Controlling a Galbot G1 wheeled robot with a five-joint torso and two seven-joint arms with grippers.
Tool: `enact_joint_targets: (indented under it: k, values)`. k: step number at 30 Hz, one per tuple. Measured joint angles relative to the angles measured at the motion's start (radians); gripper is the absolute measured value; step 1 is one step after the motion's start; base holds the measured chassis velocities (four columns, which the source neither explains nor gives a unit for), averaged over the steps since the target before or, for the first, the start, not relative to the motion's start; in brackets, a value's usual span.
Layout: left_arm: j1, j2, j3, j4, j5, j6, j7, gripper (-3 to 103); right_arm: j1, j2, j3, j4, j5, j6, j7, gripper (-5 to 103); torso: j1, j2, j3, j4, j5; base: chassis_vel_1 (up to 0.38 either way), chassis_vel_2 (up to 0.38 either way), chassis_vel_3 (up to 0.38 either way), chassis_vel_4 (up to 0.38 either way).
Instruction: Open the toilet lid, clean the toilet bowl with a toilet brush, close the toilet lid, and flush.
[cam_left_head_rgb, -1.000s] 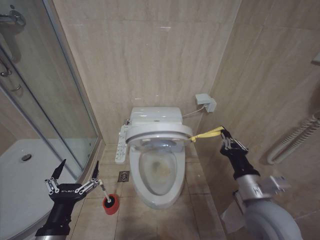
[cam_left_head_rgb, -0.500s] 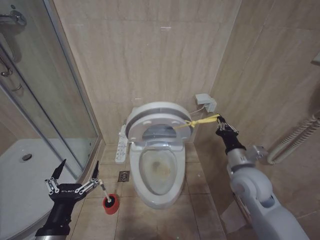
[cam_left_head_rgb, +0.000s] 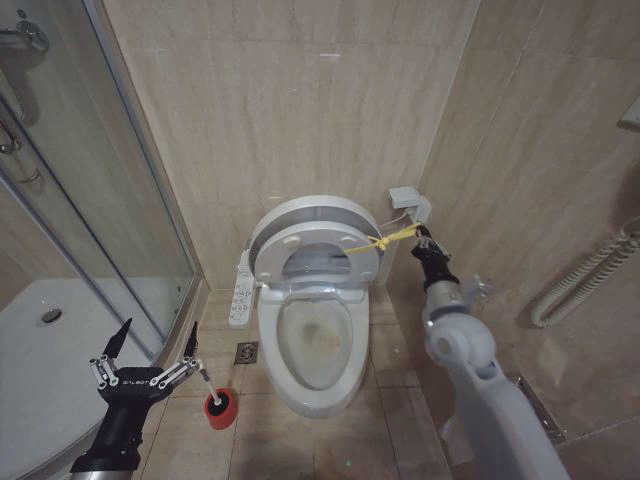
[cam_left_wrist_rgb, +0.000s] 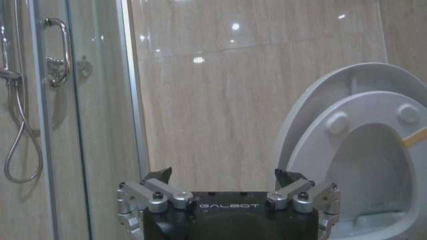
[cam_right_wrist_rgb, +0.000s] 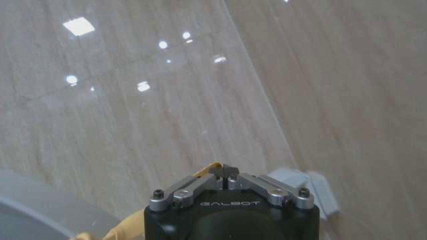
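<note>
So compared to half a second back, the lid (cam_left_head_rgb: 300, 215) has tipped up further and now stands close to upright against the far wall, with the seat (cam_left_head_rgb: 318, 255) raised along with it, leaning just in front of it. A full second ago both were still only partly raised over the bowl (cam_left_head_rgb: 315, 345). The right gripper (cam_left_head_rgb: 423, 240) has moved toward the far wall as well, and its arm now reaches further from the near right corner.

The right gripper is pinched closed on the ribbon (cam_left_head_rgb: 385, 238), a yellow strip running left from its fingertips to the right edge of the lid and seat. In the right wrist view the fingers (cam_right_wrist_rgb: 257, 182) meet at the tips with the ribbon (cam_right_wrist_rgb: 200, 175) coming out on one side. The gripper sits just right of the lid, close below a small white wall box (cam_left_head_rgb: 411, 203).

The bowl is open, with a brownish stain inside. The brush (cam_left_head_rgb: 212, 390) stands in its red holder (cam_left_head_rgb: 220, 410) on the floor, left of the bowl. The left gripper (cam_left_head_rgb: 148, 342) hasn't budged: it hovers near left, spread wide and holding nothing, just left of the brush handle. The left wrist view has the same gripper (cam_left_wrist_rgb: 223, 176) with the raised lid (cam_left_wrist_rgb: 347, 82) beyond it.
</note>
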Motion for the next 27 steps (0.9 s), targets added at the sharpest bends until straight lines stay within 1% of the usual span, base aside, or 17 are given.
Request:
enact_joint_targets:
  k: [2,6,11,14,18,20,21,23,24,27]
  values:
    - [0.000,0.000,0.000,0.000,0.000,0.000,0.000,100,0.042,0.018,-0.014,-0.036,-0.023,0.013,-0.017,0,0.000,0.000,0.000,0.0002,-0.0001,0.000,0.000,0.000,0.000]
    - [0.000,0.000,0.000,0.000,0.000,0.000,0.000,100,0.110,0.050,-0.029,-0.091,-0.052,0.023,-0.025,0,0.000,0.000,0.000,0.0003,-0.0001,0.000,0.000,0.000,0.000]
    - [0.000,0.000,0.000,0.000,0.000,0.000,0.000,100,0.182,0.055,-0.037,-0.178,-0.094,0.055,-0.041,0,0.000,0.000,0.000,0.0003,0.0000,0.000,0.000,0.000,0.000]
    - [0.000,0.000,0.000,0.000,0.000,0.000,0.000,100,0.215,0.058,-0.040,-0.219,-0.101,0.068,-0.045,0,0.000,0.000,0.000,0.0003,0.0000,0.000,0.000,0.000,0.000]
    - [0.000,0.000,0.000,0.000,0.000,0.000,0.000,100,0.284,0.089,-0.046,-0.320,-0.130,0.101,-0.052,0,0.000,0.000,0.000,0.0003,0.0000,0.000,0.000,0.000,0.000]
    - [0.000,0.000,0.000,0.000,0.000,0.000,0.000,100,0.350,0.115,-0.079,-0.414,-0.168,0.136,-0.061,0,0.000,0.000,0.000,-0.0001,0.0001,0.000,0.000,0.000,0.000]
    - [0.000,0.000,0.000,0.000,0.000,0.000,0.000,100,0.371,0.124,-0.089,-0.444,-0.177,0.148,-0.062,0,0.000,0.000,0.000,0.0002,0.0000,0.000,0.000,0.000,0.000]
    - [0.000,0.000,0.000,0.000,0.000,0.000,0.000,100,0.388,0.129,-0.097,-0.470,-0.185,0.159,-0.063,0,0.000,0.000,0.000,0.0001,-0.0001,0.000,0.000,0.000,0.000]
    - [0.000,0.000,0.000,0.000,0.000,0.000,0.000,100,0.432,0.141,-0.114,-0.533,-0.204,0.183,-0.065,0,0.000,0.000,0.000,-0.0001,0.0000,0.000,0.000,0.000,0.000]
    - [0.000,0.000,0.000,0.000,0.000,0.000,0.000,100,0.481,0.150,-0.127,-0.592,-0.224,0.200,-0.066,0,0.000,0.000,0.000,0.0004,-0.0001,0.000,0.000,0.000,0.000]
